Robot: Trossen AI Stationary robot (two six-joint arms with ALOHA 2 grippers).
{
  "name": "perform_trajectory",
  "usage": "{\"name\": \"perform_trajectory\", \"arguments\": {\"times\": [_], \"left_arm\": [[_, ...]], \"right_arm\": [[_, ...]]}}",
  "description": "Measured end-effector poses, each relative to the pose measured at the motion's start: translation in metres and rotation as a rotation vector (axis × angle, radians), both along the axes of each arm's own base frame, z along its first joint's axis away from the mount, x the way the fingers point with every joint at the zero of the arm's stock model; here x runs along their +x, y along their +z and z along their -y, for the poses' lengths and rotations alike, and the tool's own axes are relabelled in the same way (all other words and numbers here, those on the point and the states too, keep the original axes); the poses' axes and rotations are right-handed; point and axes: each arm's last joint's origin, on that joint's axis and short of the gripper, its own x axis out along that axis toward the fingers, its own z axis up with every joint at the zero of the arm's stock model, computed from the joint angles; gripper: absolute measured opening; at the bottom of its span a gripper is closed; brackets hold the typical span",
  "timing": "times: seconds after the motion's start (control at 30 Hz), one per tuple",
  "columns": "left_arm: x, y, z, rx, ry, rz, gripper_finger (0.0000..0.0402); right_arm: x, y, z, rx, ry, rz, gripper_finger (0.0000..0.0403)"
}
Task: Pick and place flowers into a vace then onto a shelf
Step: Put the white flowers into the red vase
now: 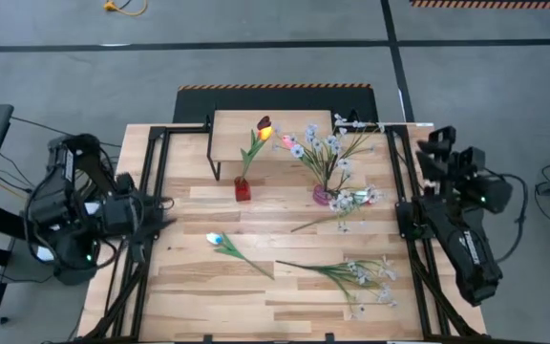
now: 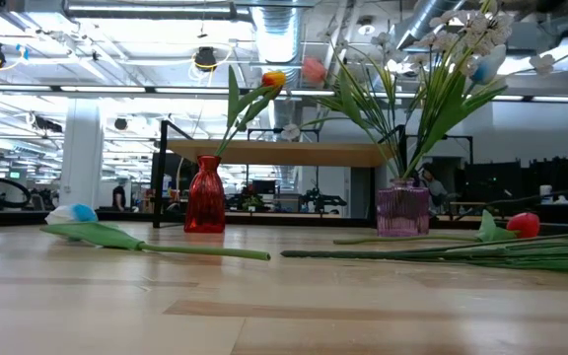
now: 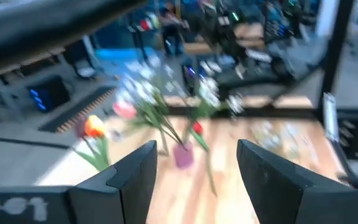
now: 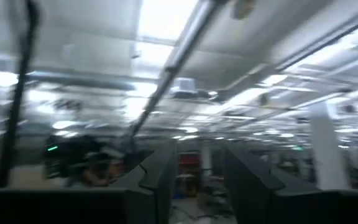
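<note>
A white-headed tulip (image 1: 229, 247) lies flat on the table (image 1: 199, 296), left of the middle. Its long axis runs slantwise: the head points toward the left arm's side, the green stem trails toward the table's near middle. A spray of small white blossoms (image 1: 347, 272) lies nearer the right side, its stem running roughly across the table, blossoms toward the right arm. Behind them a red vase (image 1: 243, 188) holds an upright orange tulip (image 1: 264, 126) leaning toward the shelf (image 1: 270, 129). Just to its right a pink glass vase (image 1: 323, 194) holds a bunch of white sprays fanning upward, with more stems lying beside it.

The left gripper (image 3: 196, 168) hovers at the table's left edge, fingers spread and empty. The right gripper (image 4: 197, 177) is raised off the right edge, fingers parted with nothing between them.
</note>
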Motion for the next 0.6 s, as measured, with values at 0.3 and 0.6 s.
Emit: {"name": "perform_trajectory", "arguments": {"times": [0.3,0.6], "left_arm": [[0.004,-0.066,0.031,-0.082,-0.101,-0.124,0.0212],[0.016,-0.064,0.052,-0.062,-0.381,-0.148,0.0212]], "right_arm": [[0.000,0.001,-0.009,-0.038,0.155,-0.039,0.0118],[-0.007,0.029,-0.024,-0.118,0.172,-0.002,0.0118]]}}
